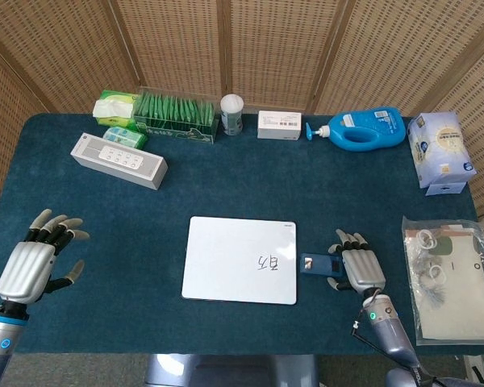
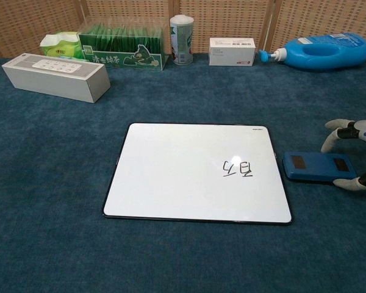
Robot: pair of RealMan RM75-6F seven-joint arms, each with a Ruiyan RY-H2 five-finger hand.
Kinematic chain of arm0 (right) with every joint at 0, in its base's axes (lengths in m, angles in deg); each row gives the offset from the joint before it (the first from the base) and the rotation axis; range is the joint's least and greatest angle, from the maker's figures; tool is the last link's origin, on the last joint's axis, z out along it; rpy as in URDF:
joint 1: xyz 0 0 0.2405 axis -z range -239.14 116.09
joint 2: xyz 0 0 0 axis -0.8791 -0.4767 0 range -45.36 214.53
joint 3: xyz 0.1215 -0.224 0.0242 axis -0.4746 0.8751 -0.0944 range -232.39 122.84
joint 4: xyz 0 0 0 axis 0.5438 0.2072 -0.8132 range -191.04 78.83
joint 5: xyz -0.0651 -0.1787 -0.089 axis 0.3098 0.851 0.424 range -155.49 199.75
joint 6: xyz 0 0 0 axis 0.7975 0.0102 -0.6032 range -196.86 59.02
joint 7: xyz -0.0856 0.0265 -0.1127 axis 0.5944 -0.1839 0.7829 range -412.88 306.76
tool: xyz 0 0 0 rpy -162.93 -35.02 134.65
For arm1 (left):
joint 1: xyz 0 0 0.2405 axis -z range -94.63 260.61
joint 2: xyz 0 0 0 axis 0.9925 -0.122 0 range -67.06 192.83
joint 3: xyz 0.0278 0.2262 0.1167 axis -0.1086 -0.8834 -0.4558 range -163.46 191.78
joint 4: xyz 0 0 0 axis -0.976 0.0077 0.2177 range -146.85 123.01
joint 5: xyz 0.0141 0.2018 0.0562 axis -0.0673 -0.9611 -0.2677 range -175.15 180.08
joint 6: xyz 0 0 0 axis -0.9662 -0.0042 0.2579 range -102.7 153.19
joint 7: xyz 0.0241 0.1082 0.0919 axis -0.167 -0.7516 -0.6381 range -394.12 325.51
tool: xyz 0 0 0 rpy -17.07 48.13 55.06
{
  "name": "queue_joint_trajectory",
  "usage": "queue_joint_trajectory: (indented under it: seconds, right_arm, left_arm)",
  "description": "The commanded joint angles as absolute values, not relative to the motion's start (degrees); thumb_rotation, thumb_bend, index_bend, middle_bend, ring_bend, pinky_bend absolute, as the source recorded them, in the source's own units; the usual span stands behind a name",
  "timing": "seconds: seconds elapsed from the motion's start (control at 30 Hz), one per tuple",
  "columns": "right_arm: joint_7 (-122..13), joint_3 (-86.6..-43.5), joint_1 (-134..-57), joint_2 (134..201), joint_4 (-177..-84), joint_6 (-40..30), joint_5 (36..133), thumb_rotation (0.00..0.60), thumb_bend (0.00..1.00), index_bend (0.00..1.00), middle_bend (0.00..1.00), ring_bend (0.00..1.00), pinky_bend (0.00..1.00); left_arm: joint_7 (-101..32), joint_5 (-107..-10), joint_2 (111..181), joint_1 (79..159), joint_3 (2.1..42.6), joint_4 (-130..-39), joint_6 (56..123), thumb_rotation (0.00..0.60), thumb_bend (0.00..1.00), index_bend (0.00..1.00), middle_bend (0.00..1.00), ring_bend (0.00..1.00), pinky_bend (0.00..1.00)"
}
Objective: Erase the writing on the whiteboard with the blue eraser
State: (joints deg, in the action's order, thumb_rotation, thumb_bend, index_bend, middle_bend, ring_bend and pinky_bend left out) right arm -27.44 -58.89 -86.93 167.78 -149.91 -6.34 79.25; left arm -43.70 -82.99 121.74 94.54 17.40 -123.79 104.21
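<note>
Blue tabletop [image 1: 226, 185]: one whiteboard [image 1: 240, 260], one blue eraser [image 1: 316, 264], two hands [image 1: 34, 269] [image 1: 360, 268] spread, empty.

The head view looks steeply down from high above the near edge of the surface [image 1: 226, 177], taking in its whole width, the wicker screen [image 1: 266, 48] along the top of the frame and both robot hands low in the frame. The chest view sits low and close, looking down at a slant across the surface toward the same screen, so the whiteboard [image 2: 195, 171] fills the frame's middle. Both views share the whiteboard, the blue eraser [image 2: 317, 166] right of it and the back row of items.
</note>
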Motion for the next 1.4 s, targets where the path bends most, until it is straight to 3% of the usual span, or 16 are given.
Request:
queue_joint_trajectory:
  seconds: [0.03,0.5,0.73,0.83,1.23,1.4]
  right_arm:
    - [-27.5,-58.9,-87.0,167.8,-149.7,-6.4,79.3,0.528,0.27,0.31,0.04,0.00,0.00]
    - [-27.0,-59.3,-87.5,167.5,-150.2,-6.5,78.4,0.531,0.27,0.34,0.05,0.00,0.00]
    - [-27.1,-59.5,-87.6,167.4,-150.4,-6.6,78.2,0.599,0.27,0.51,0.08,0.00,0.00]
    - [-27.7,-59.8,-87.7,167.4,-150.6,-6.4,78.6,0.600,0.27,0.59,0.12,0.00,0.00]
    - [-34.2,-61.2,-87.6,166.1,-152.8,-7.2,81.7,0.600,0.26,0.70,0.16,0.00,0.00]
    - [-43.7,-63.1,-88.4,164.3,-155.7,-11.7,83.9,0.600,0.27,0.74,0.18,0.00,0.00]
  left_arm:
    - [-43.7,-83.0,121.8,94.6,17.4,-123.7,104.2,0.600,0.44,0.33,0.24,0.17,0.04]
    - [-43.4,-82.7,122.2,94.6,17.4,-123.2,104.3,0.600,0.44,0.32,0.23,0.17,0.04]
    - [-43.4,-82.5,122.3,94.7,17.3,-123.0,104.3,0.600,0.44,0.32,0.22,0.17,0.04]
    - [-43.3,-82.5,122.4,94.7,17.3,-122.9,104.4,0.600,0.44,0.32,0.22,0.17,0.04]
    - [-43.7,-82.4,122.6,94.7,17.3,-122.7,104.4,0.600,0.44,0.31,0.22,0.17,0.04]
    - [-44.0,-82.4,122.4,94.6,17.5,-123.0,104.9,0.600,0.44,0.31,0.22,0.17,0.04]
